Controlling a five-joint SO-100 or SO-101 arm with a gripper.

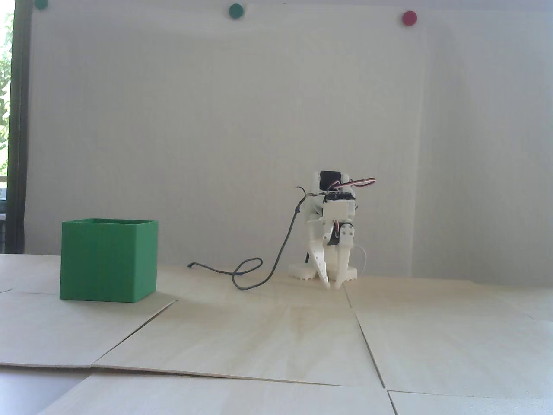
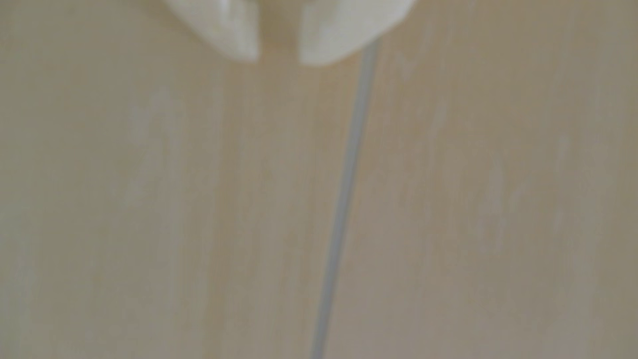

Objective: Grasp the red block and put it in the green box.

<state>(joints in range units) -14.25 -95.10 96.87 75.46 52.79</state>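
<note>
The green box (image 1: 109,261) stands on the pale wooden table at the left of the fixed view, its open top facing up; its inside is hidden from here. The red block shows in neither view. The white arm is folded low at the back centre, and my gripper (image 1: 332,286) points straight down with its tips just above or on the table, far to the right of the box. In the blurred wrist view the gripper (image 2: 278,58) enters from the top edge. Its two white fingertips stand a narrow gap apart with only bare wood between them.
A dark cable (image 1: 259,276) loops across the table between the box and the arm's base. The table is made of wooden panels with seams (image 2: 345,207). Round green (image 1: 236,11) and red (image 1: 408,17) dots sit on the white wall behind.
</note>
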